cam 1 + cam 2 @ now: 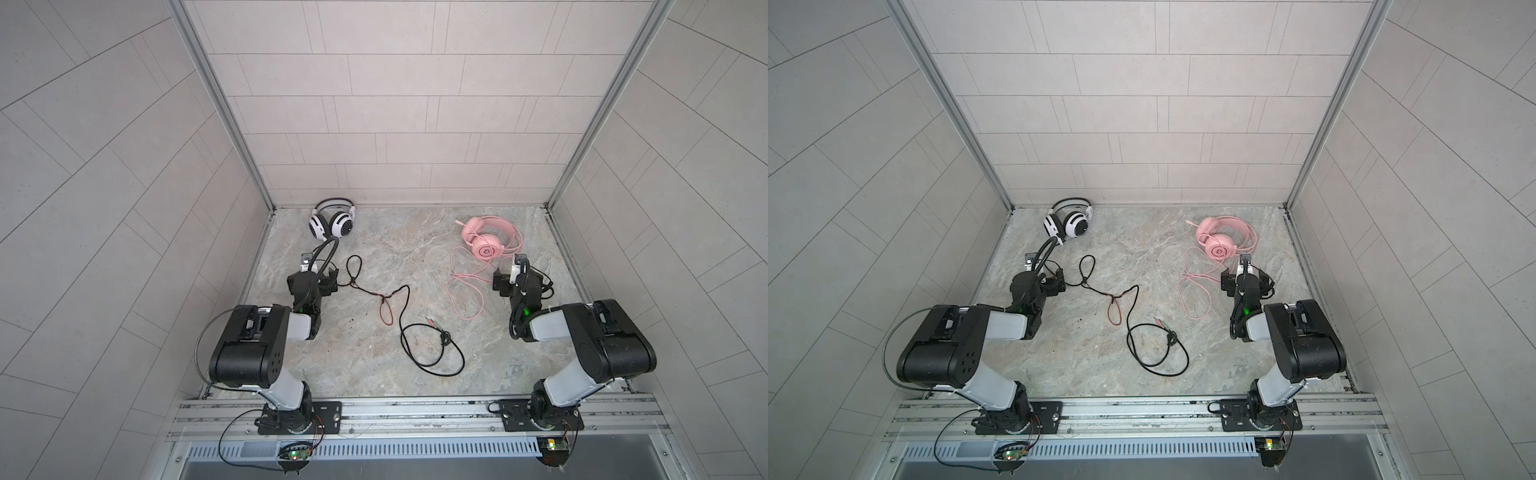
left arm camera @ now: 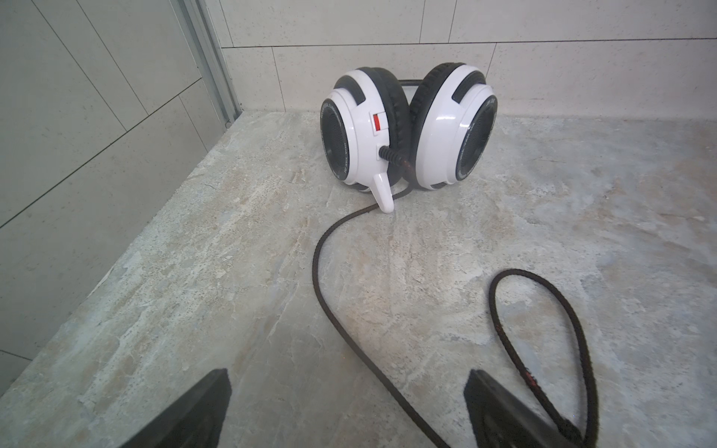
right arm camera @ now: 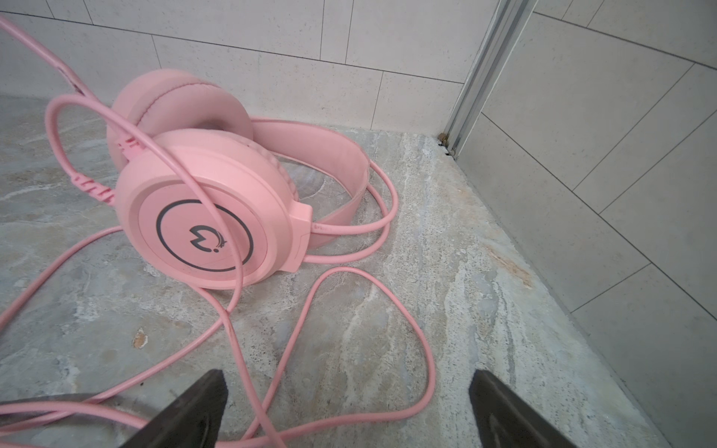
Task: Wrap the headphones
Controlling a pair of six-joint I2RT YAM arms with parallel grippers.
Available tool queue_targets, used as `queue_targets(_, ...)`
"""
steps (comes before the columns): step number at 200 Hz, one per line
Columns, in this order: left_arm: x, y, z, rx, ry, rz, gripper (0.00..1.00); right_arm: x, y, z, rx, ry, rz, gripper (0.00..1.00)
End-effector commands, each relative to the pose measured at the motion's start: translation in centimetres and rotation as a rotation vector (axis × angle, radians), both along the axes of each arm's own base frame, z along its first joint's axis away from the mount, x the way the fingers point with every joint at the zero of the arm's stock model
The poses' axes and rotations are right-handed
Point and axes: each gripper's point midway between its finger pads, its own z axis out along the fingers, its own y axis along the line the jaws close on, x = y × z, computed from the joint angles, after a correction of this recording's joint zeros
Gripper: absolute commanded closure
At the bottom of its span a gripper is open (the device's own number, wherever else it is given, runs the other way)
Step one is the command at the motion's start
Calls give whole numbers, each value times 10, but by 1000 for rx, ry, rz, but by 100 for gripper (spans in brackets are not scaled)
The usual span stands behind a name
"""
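The left gripper (image 2: pixel 347 388) and right gripper (image 3: pixel 345 388) are wide apart, holding nothing. Under and past them lie the black cable (image 2: pixel 316 271) and pink cable (image 3: pixel 423 349), which look thin and floppy; pinch those. Farther back, near the wall (image 2: pixel 543 77), sit the white headset (image 2: pixel 407 128) and pink headset (image 3: pixel 201 232), probably hard and slippery.

Pale tiled walls (image 1: pixel 390 124), marbled stone tabletop (image 1: pixel 415 257)

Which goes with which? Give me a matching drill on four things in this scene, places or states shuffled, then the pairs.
1. white-and-black headset
2. pink headset
3. black cable
4. right gripper

a. looped across the middle of the table
b. far left corner, standing upright
c. open, holding nothing
d. far right, headband lying down

Pairs: 1-b, 2-d, 3-a, 4-c
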Motion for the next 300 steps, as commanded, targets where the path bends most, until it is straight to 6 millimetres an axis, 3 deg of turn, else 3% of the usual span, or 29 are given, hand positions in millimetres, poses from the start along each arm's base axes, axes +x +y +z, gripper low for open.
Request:
queue_targets(1, 5, 1, 5, 11, -11, -4, 0, 2, 1, 4, -8, -10, 6, 1)
queue_targets(119, 5, 1, 5, 9, -15, -8, 0, -1, -2, 8, -15, -23, -18, 1)
queue_targets(146, -3, -1, 17, 18, -69, -8, 0, -8, -11, 40, -18, -26, -73, 1)
queue_targets(181, -13, 10, 42, 31, -84, 68, 0, -19, -9, 101, 64, -66, -76, 1)
queue_targets(199, -21, 25, 49, 16, -79, 167, 0, -29, -7, 118, 130, -101, -70, 1)
queue_targets(240, -44, 39, 65, -73, -73, 292, 0, -28, 17, 131, 277, -91, 59, 1)
queue_targets(266, -53, 38, 66, -125, -73, 310, 0, -15, 46, 114, 381, -10, 186, 1)
queue_targets(300, -52, 32, 92, -169, -55, 283, 0, 13, 97, 99, 524, 51, 381, 3)
